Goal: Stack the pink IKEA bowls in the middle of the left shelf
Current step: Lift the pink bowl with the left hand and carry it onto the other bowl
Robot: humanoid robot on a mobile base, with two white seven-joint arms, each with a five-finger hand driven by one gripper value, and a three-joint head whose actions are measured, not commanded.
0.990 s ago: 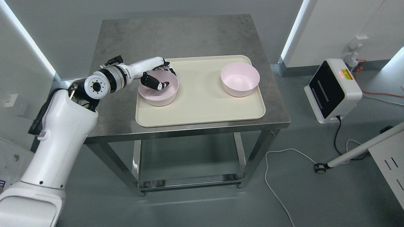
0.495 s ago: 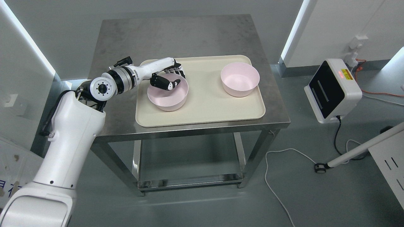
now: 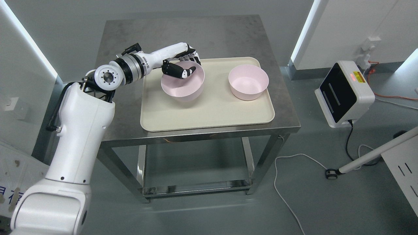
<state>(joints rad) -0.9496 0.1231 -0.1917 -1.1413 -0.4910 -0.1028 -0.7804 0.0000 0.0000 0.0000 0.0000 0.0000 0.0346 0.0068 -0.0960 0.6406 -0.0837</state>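
Note:
Two pink bowls are over a beige tray (image 3: 209,114) on a steel table (image 3: 183,32). My left hand (image 3: 186,67) grips the far rim of the left bowl (image 3: 184,86), thumb inside and fingers outside; this bowl hangs tilted a little above the tray. The second pink bowl (image 3: 249,82) stands upright on the tray's right side, well apart from the held one. My right arm does not show.
A white box with a black front (image 3: 343,94) stands on the floor to the right, with cables (image 3: 287,182) trailing across the floor. A white bar (image 3: 375,153) slants in at the right. The table has a lower rail (image 3: 196,187).
My left hand has carried the bowl up and to the right, from the tray's left side toward its middle, closer to the second bowl. That second bowl has stayed put.

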